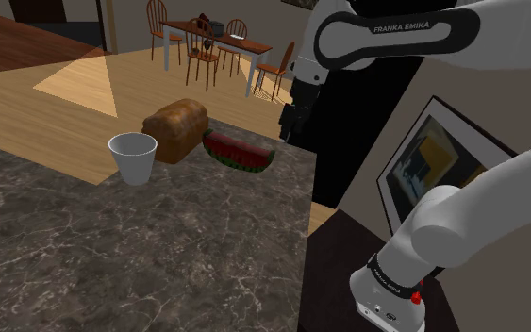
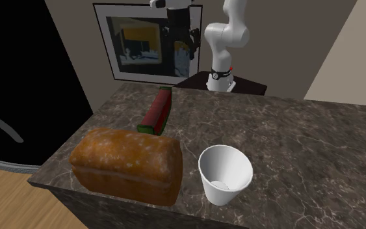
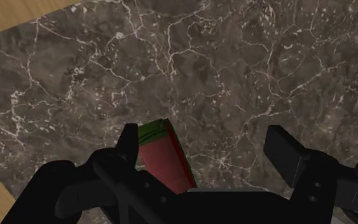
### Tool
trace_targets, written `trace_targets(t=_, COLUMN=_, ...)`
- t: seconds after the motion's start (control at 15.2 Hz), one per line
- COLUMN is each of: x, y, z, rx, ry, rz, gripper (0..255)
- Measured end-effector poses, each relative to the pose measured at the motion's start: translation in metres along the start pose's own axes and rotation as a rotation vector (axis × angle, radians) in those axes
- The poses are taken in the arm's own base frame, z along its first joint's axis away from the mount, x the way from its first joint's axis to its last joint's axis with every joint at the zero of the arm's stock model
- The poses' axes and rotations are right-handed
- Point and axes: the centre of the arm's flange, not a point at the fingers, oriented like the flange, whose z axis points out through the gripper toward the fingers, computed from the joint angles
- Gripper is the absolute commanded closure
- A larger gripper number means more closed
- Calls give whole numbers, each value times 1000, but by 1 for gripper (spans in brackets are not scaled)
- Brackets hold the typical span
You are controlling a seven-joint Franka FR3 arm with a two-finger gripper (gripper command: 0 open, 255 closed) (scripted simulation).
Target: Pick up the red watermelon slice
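Note:
The watermelon slice [image 1: 240, 151] is red with a green rind and lies on the dark marble counter [image 1: 112, 255], beside a loaf of bread. In the second exterior view the watermelon slice [image 2: 156, 112] points lengthwise toward the arm. My black gripper [image 1: 294, 118] hangs above the counter's edge, to the right of the slice and well above it. In the wrist view the gripper [image 3: 207, 153] is open, its fingers [image 3: 130, 145] wide apart with nothing between them. One end of the slice [image 3: 165, 156] shows by the inner side of one finger, far below.
A brown bread loaf [image 1: 176, 129] and a white cup [image 1: 133, 156] stand close to the slice near the counter's far edge. A framed picture [image 2: 142, 45] leans behind the arm. A dining table with chairs [image 1: 214, 42] stands far off on the wooden floor.

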Motion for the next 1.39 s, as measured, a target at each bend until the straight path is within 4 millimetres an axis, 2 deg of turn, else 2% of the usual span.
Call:
trace_targets(t=0.33, x=56, y=6, z=33, rx=-24, ry=5, rz=-70, gripper=0)
trace_targets(t=0.99, x=162, y=-2, z=100, rx=-69, ry=14, rz=-207, gripper=0)
trace_targets(t=1.39, x=172, y=-3, z=135, rx=-73, ry=15, rz=-218, gripper=0)
